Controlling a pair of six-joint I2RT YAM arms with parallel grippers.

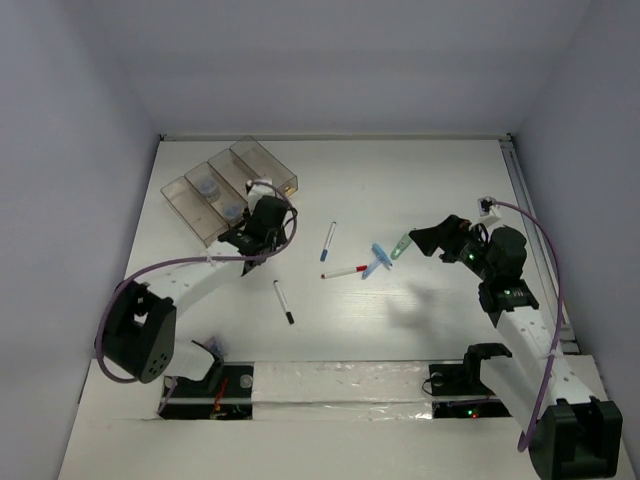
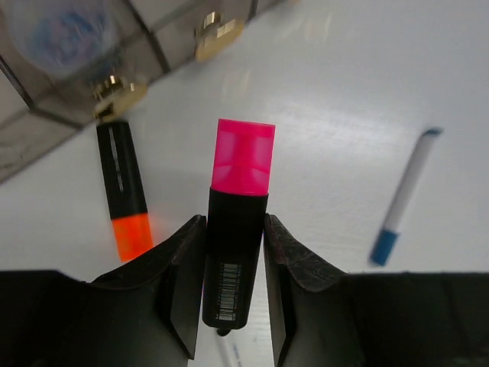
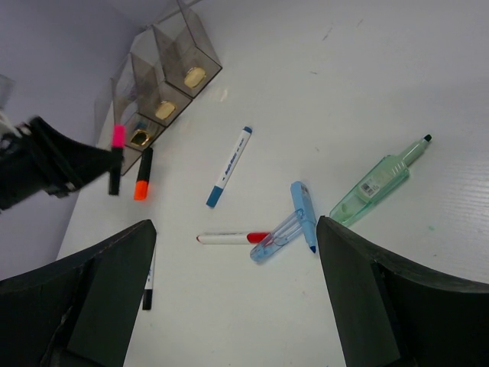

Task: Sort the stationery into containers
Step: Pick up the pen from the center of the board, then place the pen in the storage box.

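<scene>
The left gripper (image 2: 233, 229) is seen shut on the pink highlighter (image 2: 241, 164), one finger pressed to each side of the black barrel, with the pink cap pointing away from the wrist towards the containers (image 1: 180, 205). The highlighter is held near its middle, so a part projects on either side. A swing or slip between the pads is therefore judged unlikely once the item is carried, but the cap could be knocked against a bin rim if the approach is made too low. The highlighter is clear of the table. The orange highlighter (image 2: 124, 191) lies just beside it, apart from the fingers, and could be nudged by a finger during a sideways move. A blue-tipped pen (image 2: 405, 195) lies well apart to the right. The left arm is stretched from its near-left base to the far left, with its wrist just beside the containers, in which two round rolls (image 1: 205, 185) are visible. The right gripper (image 3: 235, 260) is held wide and empty above the pens and clips at mid-table.
</scene>
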